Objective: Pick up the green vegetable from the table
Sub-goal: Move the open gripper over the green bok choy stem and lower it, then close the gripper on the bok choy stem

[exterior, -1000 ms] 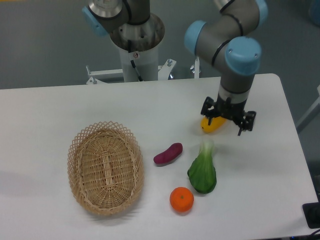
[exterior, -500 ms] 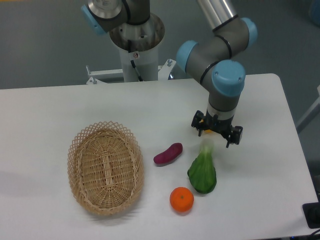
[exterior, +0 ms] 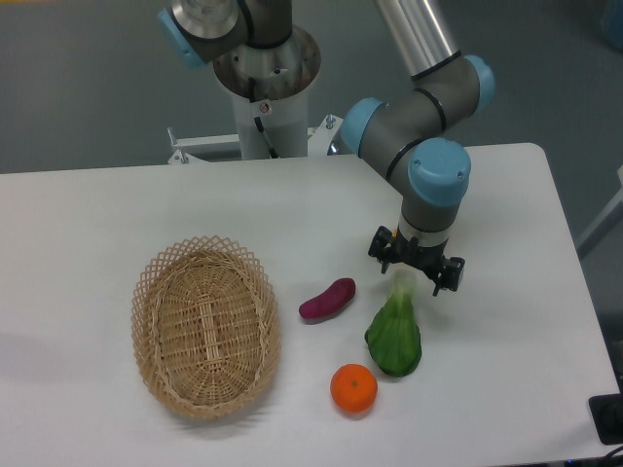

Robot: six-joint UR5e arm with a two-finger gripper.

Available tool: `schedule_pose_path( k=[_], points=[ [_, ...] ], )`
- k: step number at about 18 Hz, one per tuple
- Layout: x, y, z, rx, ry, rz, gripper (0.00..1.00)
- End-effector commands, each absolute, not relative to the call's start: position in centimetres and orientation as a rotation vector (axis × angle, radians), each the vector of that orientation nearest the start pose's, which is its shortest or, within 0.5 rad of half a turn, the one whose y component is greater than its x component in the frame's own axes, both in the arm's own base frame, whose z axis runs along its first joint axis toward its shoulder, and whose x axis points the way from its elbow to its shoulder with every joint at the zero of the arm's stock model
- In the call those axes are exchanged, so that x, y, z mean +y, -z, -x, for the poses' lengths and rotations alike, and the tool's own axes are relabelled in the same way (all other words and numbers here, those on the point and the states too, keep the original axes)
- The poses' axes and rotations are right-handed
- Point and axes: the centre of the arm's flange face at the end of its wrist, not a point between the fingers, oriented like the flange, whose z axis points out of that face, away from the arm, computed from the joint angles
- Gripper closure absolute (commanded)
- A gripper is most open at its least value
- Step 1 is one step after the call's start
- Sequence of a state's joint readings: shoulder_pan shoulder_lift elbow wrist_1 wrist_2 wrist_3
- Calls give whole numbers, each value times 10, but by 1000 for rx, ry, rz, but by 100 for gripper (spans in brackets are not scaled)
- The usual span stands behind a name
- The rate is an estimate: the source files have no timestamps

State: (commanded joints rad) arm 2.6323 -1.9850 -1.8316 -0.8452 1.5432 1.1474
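Observation:
The green vegetable (exterior: 395, 334) lies on the white table (exterior: 506, 321), its dark leafy body toward the front and its pale stem pointing back. My gripper (exterior: 415, 271) hangs directly over the stem end, its black fingers spread to either side and nothing between them. It looks open. The stem tip shows just below the gripper.
A purple eggplant-like piece (exterior: 327, 299) lies left of the green vegetable. An orange (exterior: 353, 388) sits just in front of it. A woven wicker basket (exterior: 205, 325) stands at the left. The robot base (exterior: 263, 88) rises behind the table. The yellow vegetable is hidden behind the gripper.
The arm has come down, with only a slight sideways shift, toward the green vegetable's stem. The yellow vegetable, visible earlier, is now covered.

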Motion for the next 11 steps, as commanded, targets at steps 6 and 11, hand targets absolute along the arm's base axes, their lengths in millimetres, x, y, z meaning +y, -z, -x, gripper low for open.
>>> schedule_pose_path(
  k=[6,11],
  points=[
    [407,-198,436,143,-41,3095,0],
    [409,-194,439,148,-65,3088,0]
  ],
)
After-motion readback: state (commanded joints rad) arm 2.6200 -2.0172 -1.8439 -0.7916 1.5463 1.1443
